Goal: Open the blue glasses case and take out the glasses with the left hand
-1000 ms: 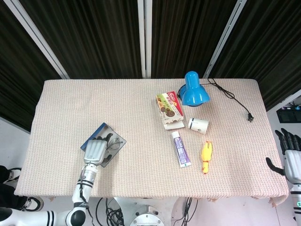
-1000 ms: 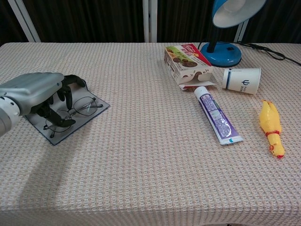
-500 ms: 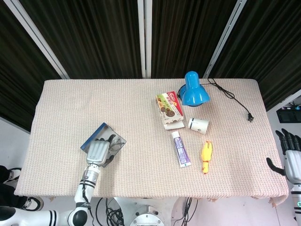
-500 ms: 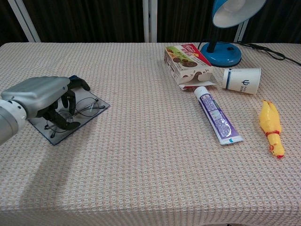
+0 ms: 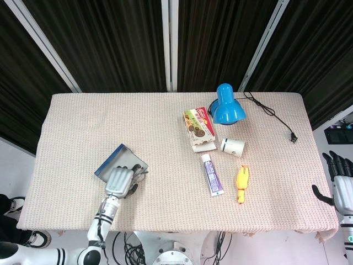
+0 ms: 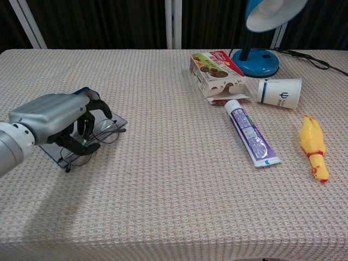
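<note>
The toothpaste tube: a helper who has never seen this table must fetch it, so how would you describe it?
Start at the blue lamp at the table's far edge and come toward the robot, past the snack box. The toothpaste tube lies flat to the robot's left of the paper cup and the yellow rubber chicken: long, white and purple.

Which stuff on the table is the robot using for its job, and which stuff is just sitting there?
Using: left hand, glasses, blue glasses case.

Just sitting: lamp, snack box, paper cup, toothpaste tube, yellow chicken toy.
</note>
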